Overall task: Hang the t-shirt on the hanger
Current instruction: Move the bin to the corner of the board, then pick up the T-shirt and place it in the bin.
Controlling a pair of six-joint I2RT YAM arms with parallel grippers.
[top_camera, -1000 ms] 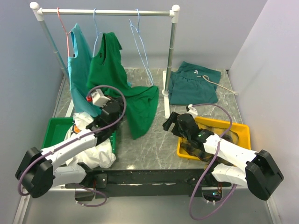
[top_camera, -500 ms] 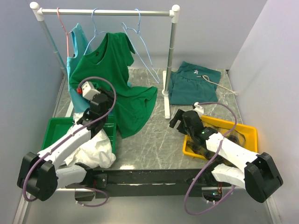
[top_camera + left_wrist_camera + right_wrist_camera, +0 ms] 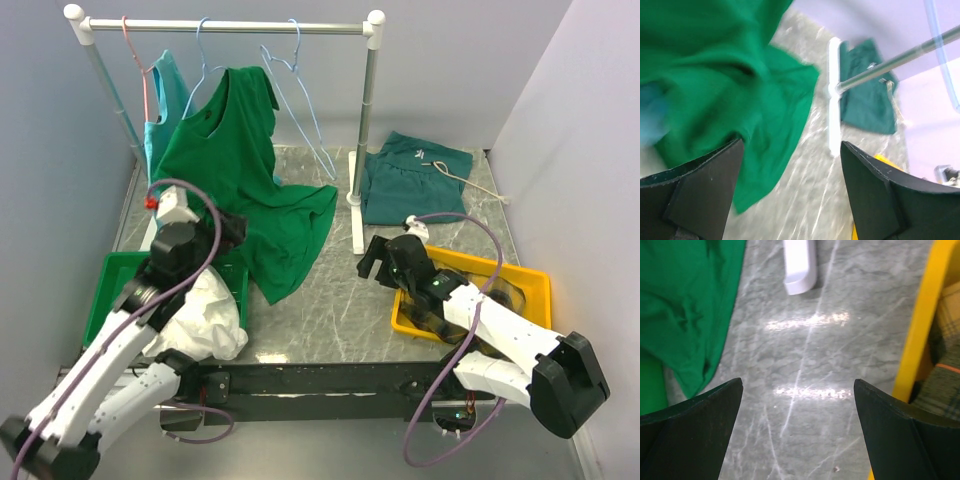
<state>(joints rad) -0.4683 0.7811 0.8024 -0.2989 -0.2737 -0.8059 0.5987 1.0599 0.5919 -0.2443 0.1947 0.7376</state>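
The left tool [image 3: 790,150] and the right tool [image 3: 797,385] hover spread and empty before the rack [image 3: 225,26], the t-shirt [image 3: 205,320] bunched in a green tray [image 3: 112,268] below its left end, the hanger [image 3: 300,90] hanging bare near its right end

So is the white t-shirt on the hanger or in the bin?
In the bin: the t-shirt lies bunched there; the blue hanger hangs bare on the rail.

Pale lavender walls [image 3: 450,80] around a grey marble tabletop [image 3: 330,300], white-capped clothes rail [image 3: 240,26] at the back
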